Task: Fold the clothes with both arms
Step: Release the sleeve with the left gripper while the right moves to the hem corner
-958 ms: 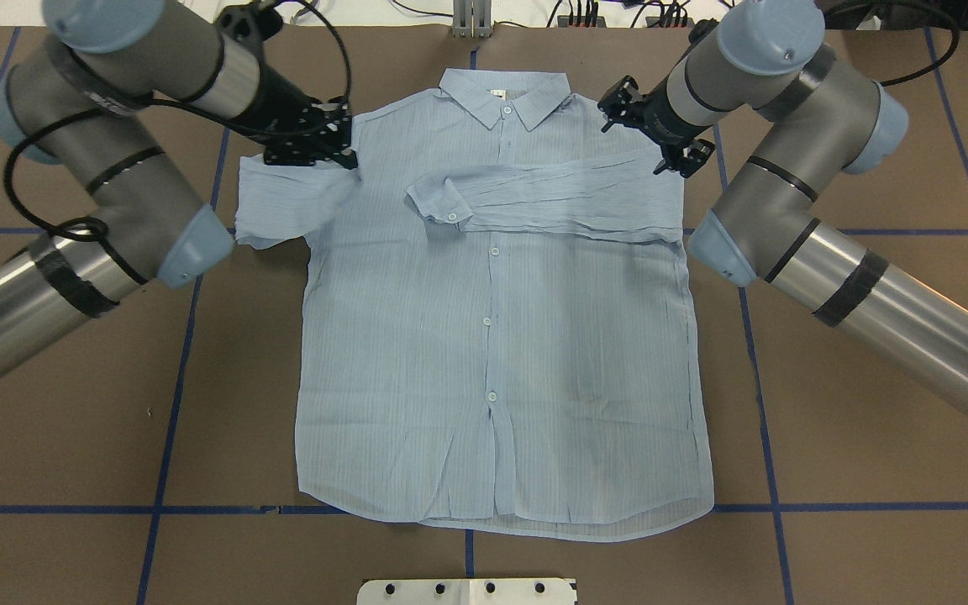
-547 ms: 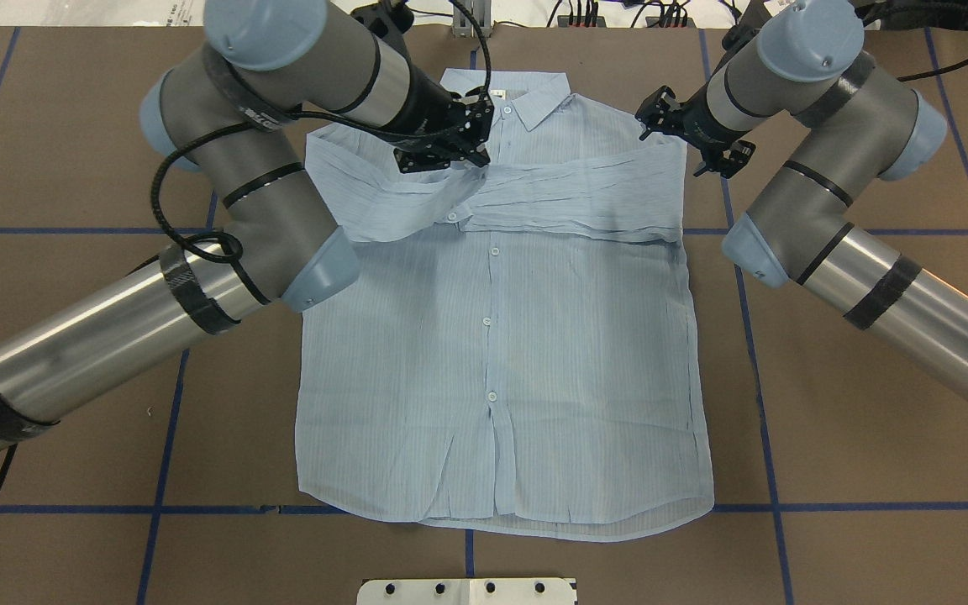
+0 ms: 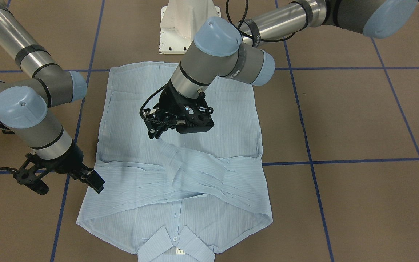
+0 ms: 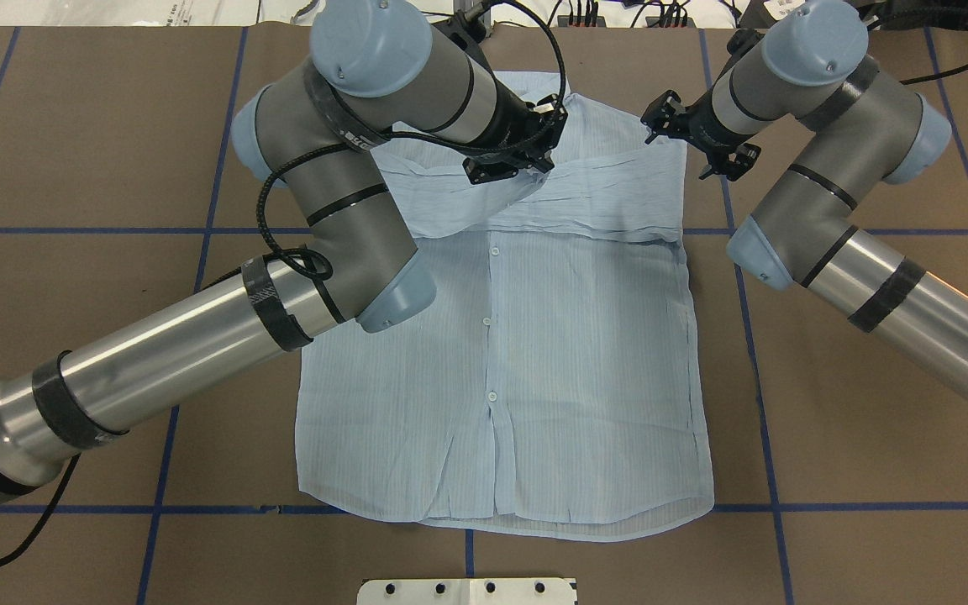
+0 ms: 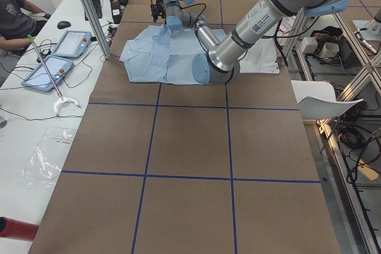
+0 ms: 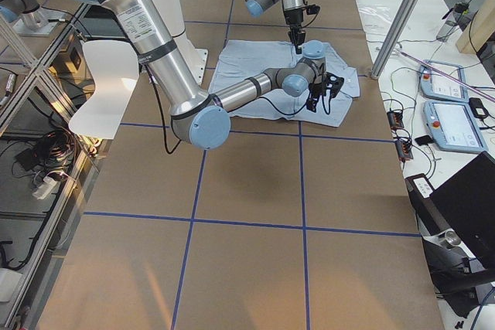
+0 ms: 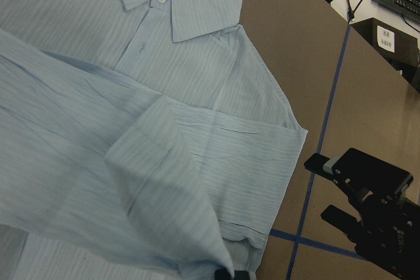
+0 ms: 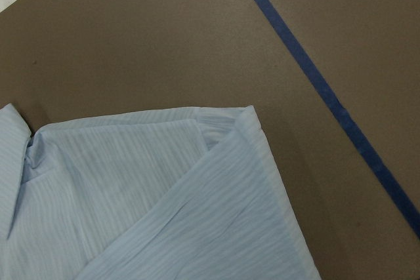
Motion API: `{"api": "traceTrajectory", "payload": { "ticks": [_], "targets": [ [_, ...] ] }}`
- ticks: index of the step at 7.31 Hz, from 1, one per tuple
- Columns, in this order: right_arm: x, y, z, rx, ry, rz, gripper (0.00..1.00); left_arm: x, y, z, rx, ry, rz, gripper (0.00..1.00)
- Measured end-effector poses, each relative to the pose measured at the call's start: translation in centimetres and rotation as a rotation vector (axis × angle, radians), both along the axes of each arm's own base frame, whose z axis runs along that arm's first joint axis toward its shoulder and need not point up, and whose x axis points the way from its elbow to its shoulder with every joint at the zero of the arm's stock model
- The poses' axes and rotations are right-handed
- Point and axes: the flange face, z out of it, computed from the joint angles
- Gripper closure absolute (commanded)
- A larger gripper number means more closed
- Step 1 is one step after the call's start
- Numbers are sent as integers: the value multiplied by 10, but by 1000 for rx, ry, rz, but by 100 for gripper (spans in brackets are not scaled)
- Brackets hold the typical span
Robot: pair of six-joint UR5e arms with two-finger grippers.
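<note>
Shirt: the light-blue shirt [image 4: 501, 353] lies buttoned and front-up in the middle of the desk [image 4: 870, 420]. Its collar [image 3: 175, 240] points to the edge opposite the robot and its hem to the robot's edge.
Change: within the past second the left gripper [image 3: 155, 134] has swung the left sleeve [image 3: 195, 171] in from beyond the shirt's side to over the chest, just below the collar.
Left gripper: starting to open at the sleeve's end and held a little above the shirt front, with the cloth rising to it from the shoulder.
Right gripper: the right gripper [image 7: 326, 188] has its jaws apart and holds nothing. It hovers beside the shirt's shoulder nearest the desk's right edge, having drawn back slightly.
Right sleeve: the right sleeve [image 4: 610, 202] is already laid flat across the chest.
Meaning: the second sleeve fold looks nearly done. The sleeve probably has to settle onto the first before the body is folded.
</note>
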Motion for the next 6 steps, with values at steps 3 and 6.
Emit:
{"api": "traceTrajectory", "payload": {
  "ticks": [3, 6],
  "targets": [
    [5, 12, 23, -16, 12, 0, 0, 15, 6, -14, -1, 0, -2, 34],
    [-3, 114, 33, -32, -29, -65, 0, -25, 33, 47, 66, -19, 14, 34]
  ]
}}
